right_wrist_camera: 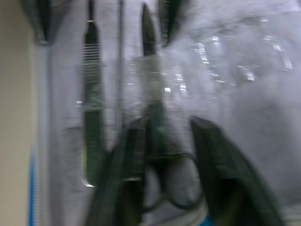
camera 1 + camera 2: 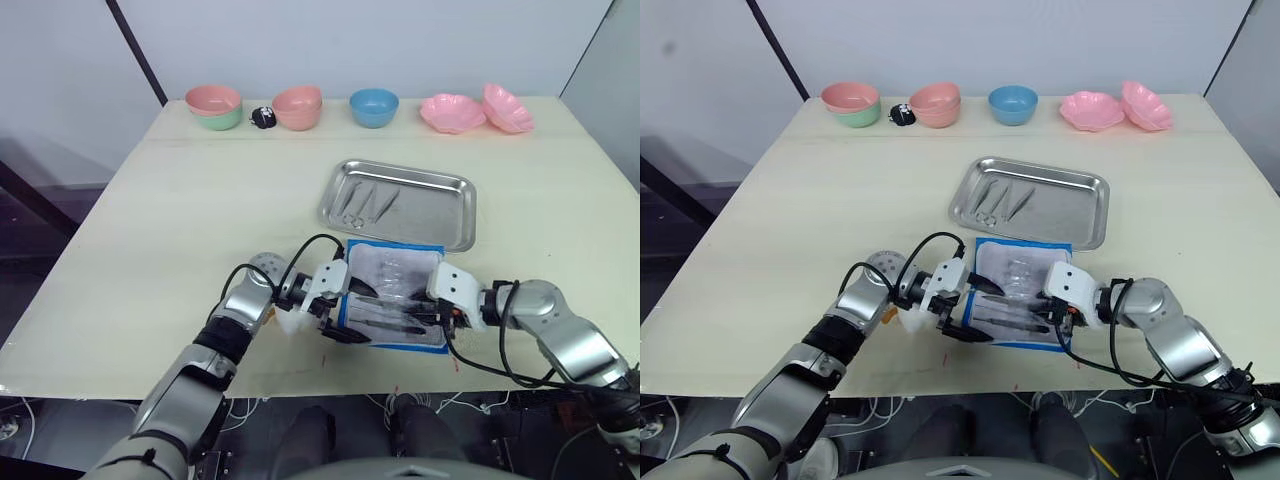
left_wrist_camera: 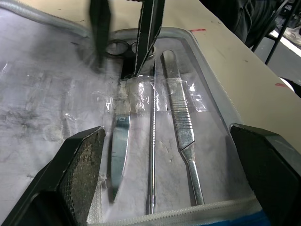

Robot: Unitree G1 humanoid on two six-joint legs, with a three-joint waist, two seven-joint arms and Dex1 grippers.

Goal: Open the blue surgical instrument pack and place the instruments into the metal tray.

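Beside metal tray (image 2: 455,228), blue pack (image 2: 395,272) unfolded

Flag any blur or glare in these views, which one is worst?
Right wrist view is worst: smeared throughout, slim metal instruments and right hand soft. Left wrist view is crisp on the instruments, with glare on the clear plastic pockets. Eye views are sharp, with mild sheen on the shiny rectangular steel tray.

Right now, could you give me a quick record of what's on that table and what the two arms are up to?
pack: blue surgical instrument pack lies open, near table edge
in pack: scissors, probe, scalpel handle
tray: metal tray beyond pack, some instruments inside
left gripper: open over pack
right gripper: closing at scissor rings
far edge: coloured bowls
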